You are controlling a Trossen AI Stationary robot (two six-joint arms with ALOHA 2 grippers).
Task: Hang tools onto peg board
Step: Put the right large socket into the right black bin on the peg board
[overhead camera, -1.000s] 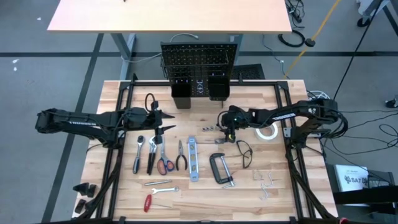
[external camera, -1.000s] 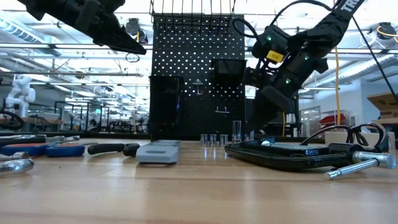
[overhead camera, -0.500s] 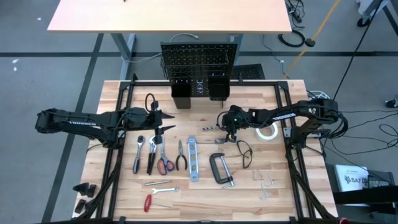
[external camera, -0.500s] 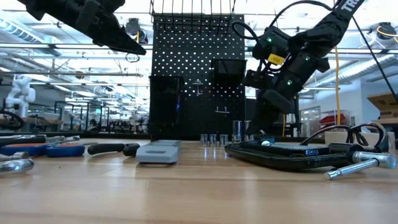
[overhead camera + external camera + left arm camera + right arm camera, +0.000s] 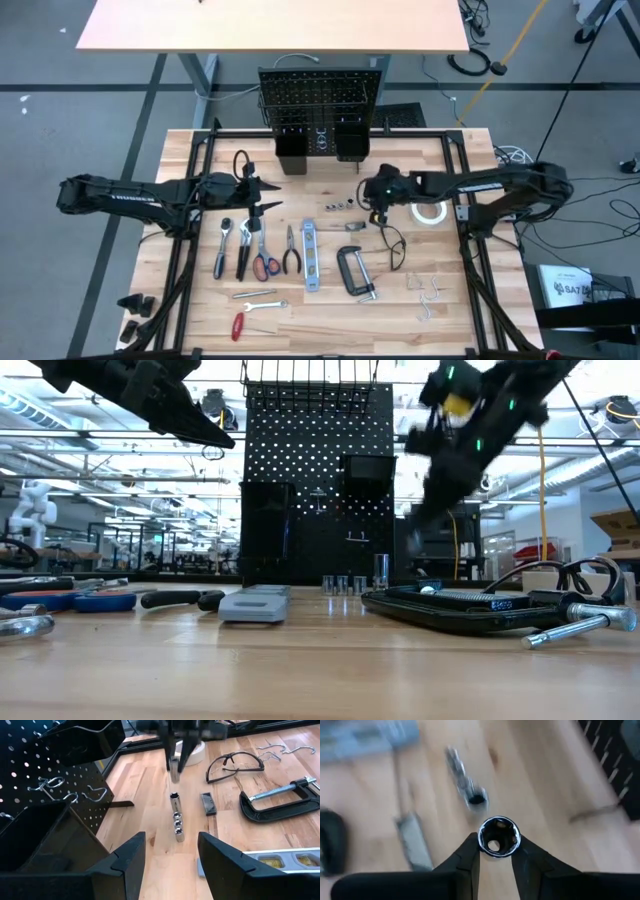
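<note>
My right gripper (image 5: 379,200) hangs above the middle of the table, shut on a small silver socket (image 5: 498,837), which also shows in the left wrist view (image 5: 173,769). Below it, a short row of sockets (image 5: 176,817) stands on the wood. My left gripper (image 5: 170,860) hovers open left of centre (image 5: 262,195), holding nothing. The black peg board (image 5: 320,95) stands upright at the far edge with two bins on its lower part. Scissors (image 5: 264,258), a level (image 5: 311,255), a C-clamp (image 5: 355,272) and glasses (image 5: 392,243) lie flat on the table. My right gripper pinches the socket's round side wall (image 5: 482,840) between its two fingertips. The fingers come from above, slanting down. The socket hangs below the fingertips (image 5: 173,769), about upright, its hollow end toward the wrist camera, lifted clear of the table and of the row.
A white tape roll (image 5: 430,212) lies to the right of my right gripper. Loose metal hooks (image 5: 428,290) lie near the right front. A ratchet (image 5: 222,245), pliers (image 5: 291,250), a wrench (image 5: 258,300) and a red screwdriver (image 5: 240,325) fill the left front.
My right gripper has shut on a socket at the row's end and then risen quickly, drifting a little toward the far right. The socket has come up with it, clear of the table. The other sockets have stayed in place.
</note>
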